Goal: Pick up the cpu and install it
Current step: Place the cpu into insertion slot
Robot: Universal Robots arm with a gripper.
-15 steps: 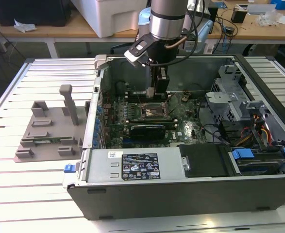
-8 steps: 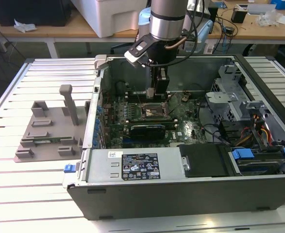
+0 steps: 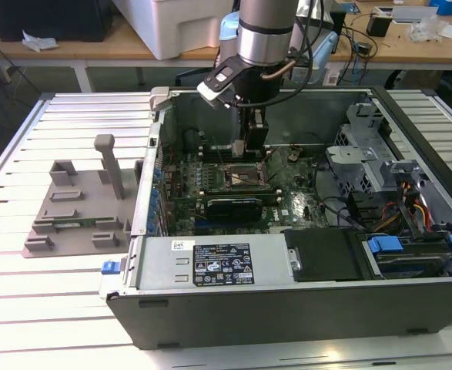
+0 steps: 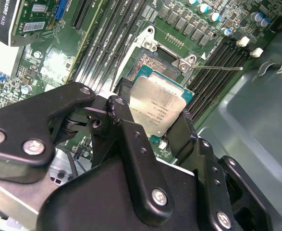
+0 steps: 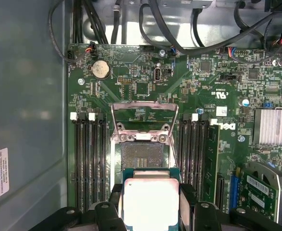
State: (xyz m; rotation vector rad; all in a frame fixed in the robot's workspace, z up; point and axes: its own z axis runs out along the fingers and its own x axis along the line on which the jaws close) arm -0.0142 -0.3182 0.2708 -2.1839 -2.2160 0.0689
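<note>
The cpu (image 4: 161,111) (image 5: 150,203) is clamped by opposite edges between the black fingers (image 4: 181,134) of the claw (image 4: 155,113) (image 5: 151,206), its silver top turned toward the cameras. In both wrist views it is held just above the green motherboard (image 5: 145,72), partly overlapping the open socket (image 5: 141,159) (image 4: 153,60), whose metal frame (image 5: 143,120) is raised. In the exterior view the claw (image 3: 250,137) is seen inside the open computer case (image 3: 287,297), which is laid on the slatted desk (image 3: 25,308) with a grey fixture (image 3: 75,208) at the exterior view's left.

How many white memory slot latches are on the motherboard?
4 in the first wrist view: two latches on one side of the socket, two on the other. Others may be hidden.
</note>
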